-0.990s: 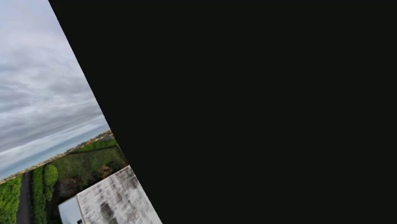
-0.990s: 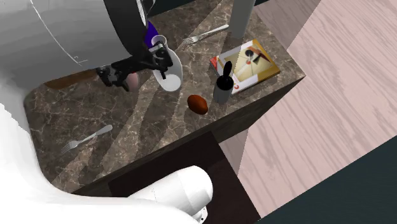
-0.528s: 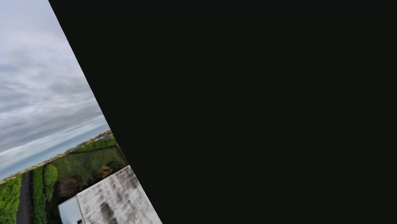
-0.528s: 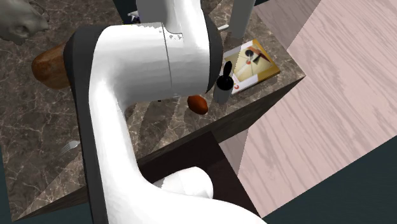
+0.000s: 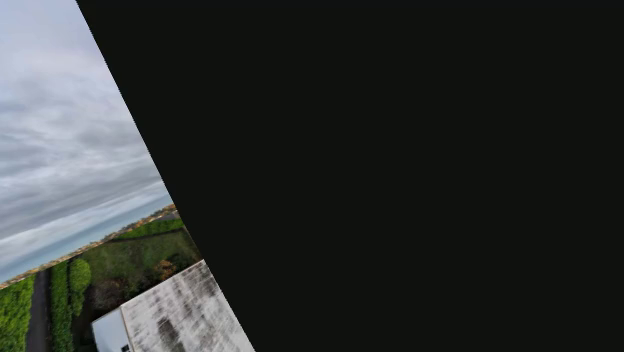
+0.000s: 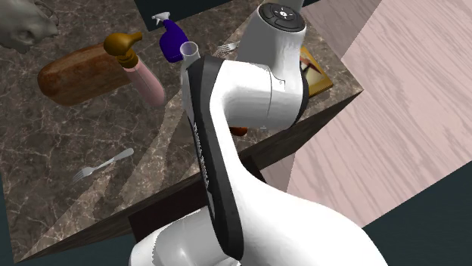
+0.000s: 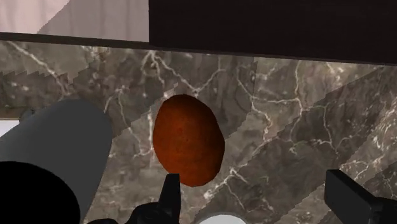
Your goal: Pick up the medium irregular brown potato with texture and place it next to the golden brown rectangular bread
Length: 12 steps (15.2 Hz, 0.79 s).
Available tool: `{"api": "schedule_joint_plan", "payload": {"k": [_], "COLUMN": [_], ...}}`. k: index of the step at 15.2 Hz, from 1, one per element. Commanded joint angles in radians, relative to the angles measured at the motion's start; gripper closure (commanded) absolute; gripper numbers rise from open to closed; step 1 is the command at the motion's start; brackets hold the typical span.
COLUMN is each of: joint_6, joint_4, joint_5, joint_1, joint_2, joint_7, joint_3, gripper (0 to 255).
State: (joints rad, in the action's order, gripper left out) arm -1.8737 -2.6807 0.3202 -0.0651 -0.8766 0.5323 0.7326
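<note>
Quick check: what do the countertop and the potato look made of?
The countertop looks like polished dark brown marble or a stone imitation, judging by its white veins. The potato has matte reddish-brown skin, finely speckled and probably rough.

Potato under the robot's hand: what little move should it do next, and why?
Probably slide the open gripper sideways until the potato sits midway between its fingers. The reddish-brown potato lies on the marbled counter ahead of one finger, not centred, so lowering now would likely miss.
</note>
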Motion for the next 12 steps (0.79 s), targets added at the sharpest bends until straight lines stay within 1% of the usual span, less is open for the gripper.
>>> {"api": "schedule_joint_plan", "payload": {"k": [1, 4, 5, 6, 7, 12], "joint_6": [-0.048, -0.128, -0.147, -0.171, -0.191, -0.270], "joint_4": [-0.003, 0.007, -0.003, -0.015, -0.026, -0.067], "joint_5": [0.025, 0.033, 0.025, 0.002, -0.010, -0.007], "joint_1": [0.009, 0.064, 0.058, 0.039, 0.030, 0.049], "joint_2": [0.036, 0.112, 0.127, 0.154, 0.172, 0.210], "joint_7": [0.092, 0.211, 0.220, 0.242, 0.254, 0.262], "joint_3": [0.103, 0.253, 0.252, 0.237, 0.233, 0.265], "gripper": [0, 0, 0, 0, 0, 0]}}
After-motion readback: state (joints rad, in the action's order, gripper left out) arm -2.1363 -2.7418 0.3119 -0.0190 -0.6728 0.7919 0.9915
